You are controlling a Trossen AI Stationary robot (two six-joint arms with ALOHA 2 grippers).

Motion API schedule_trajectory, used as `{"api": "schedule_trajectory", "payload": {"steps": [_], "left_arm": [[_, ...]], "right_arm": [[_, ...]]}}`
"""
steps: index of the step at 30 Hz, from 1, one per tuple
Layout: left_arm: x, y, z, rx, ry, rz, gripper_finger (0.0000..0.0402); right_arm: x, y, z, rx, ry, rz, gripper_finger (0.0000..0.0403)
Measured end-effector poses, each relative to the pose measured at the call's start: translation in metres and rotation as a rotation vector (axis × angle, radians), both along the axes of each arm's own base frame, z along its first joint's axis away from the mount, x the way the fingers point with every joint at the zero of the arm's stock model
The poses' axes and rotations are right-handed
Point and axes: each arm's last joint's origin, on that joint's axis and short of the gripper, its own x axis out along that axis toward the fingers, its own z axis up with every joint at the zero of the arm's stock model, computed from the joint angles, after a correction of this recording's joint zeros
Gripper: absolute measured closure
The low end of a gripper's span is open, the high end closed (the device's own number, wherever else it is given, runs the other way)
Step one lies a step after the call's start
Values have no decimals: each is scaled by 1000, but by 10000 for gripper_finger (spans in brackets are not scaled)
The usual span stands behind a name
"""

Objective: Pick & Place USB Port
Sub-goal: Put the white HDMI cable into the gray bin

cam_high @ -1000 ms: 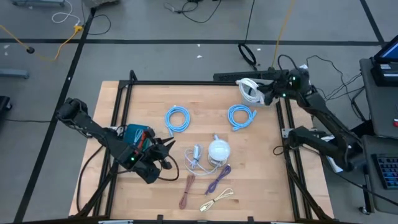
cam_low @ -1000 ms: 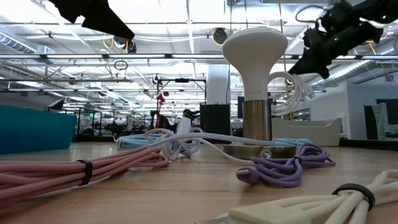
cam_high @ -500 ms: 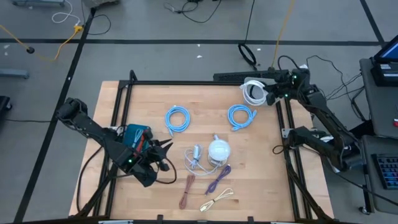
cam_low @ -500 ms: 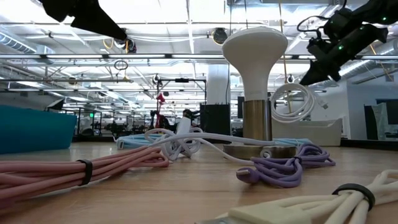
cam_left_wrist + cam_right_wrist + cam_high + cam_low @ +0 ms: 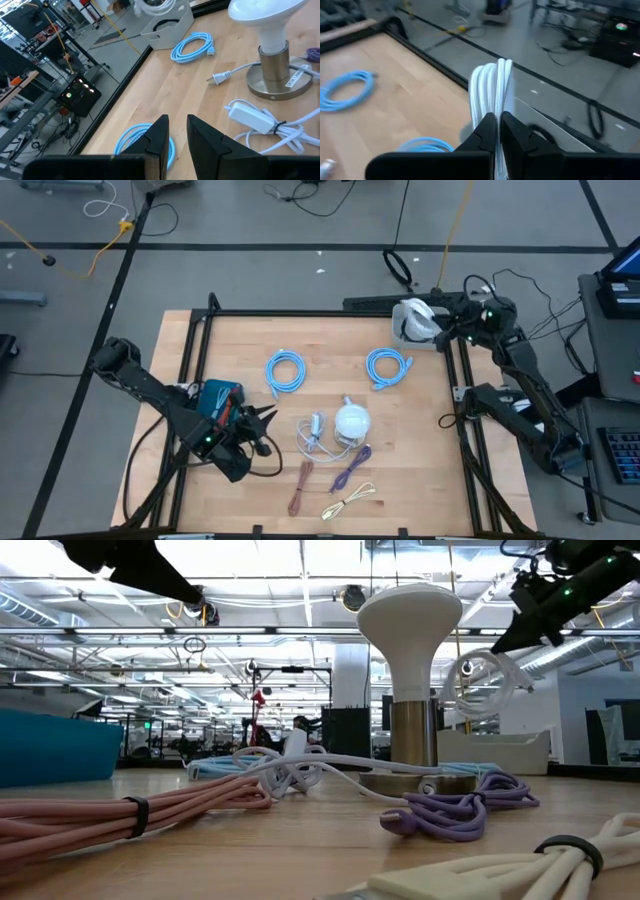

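Note:
A white coiled cable (image 5: pixel 411 319) hangs from my right gripper (image 5: pixel 438 330) at the table's far right corner, above a white bin (image 5: pixel 555 132). The low view shows the coil (image 5: pixel 485 680) in the air below the dark fingers. That gripper is shut on the coil. My left gripper (image 5: pixel 268 430) waits near the table's near left side, open by a narrow gap (image 5: pixel 176 132), touching nothing. It points toward a white lamp (image 5: pixel 352 421). My right gripper pinches the white coil's bundled strands (image 5: pixel 495 92) between its two fingers, with several loops together. The fingers lie across the strands. The coil is lifted clear and hangs from the fingers on the table side, over the bin.
Two light blue cable coils (image 5: pixel 285 370) (image 5: pixel 388 367) lie on the far half of the table. A white adapter with cord (image 5: pixel 312 435) lies beside the lamp. Purple (image 5: pixel 350 465), pink (image 5: pixel 300 485) and cream (image 5: pixel 350 500) cable bundles lie near the near edge.
My right gripper has moved toward the table's right edge and somewhat up, carrying the white coil with it. The coil has swung and now hangs higher and farther right in the low view. My left gripper has shifted only slightly.

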Motion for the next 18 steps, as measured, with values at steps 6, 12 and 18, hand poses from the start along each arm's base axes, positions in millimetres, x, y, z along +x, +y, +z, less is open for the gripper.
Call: {"api": "schedule_trajectory", "payload": {"steps": [6,12,18], "left_arm": [[0,0,0,-4,-2,5,330],[0,0,0,-11,-7,7,330],[-2,-2,0,-12,-8,-2,330]], "right_arm": [[-1,0,-1,-7,28,-13,400],[-1,1,-4,7,56,2,400],[0,0,-7,20,92,17,400]]}}
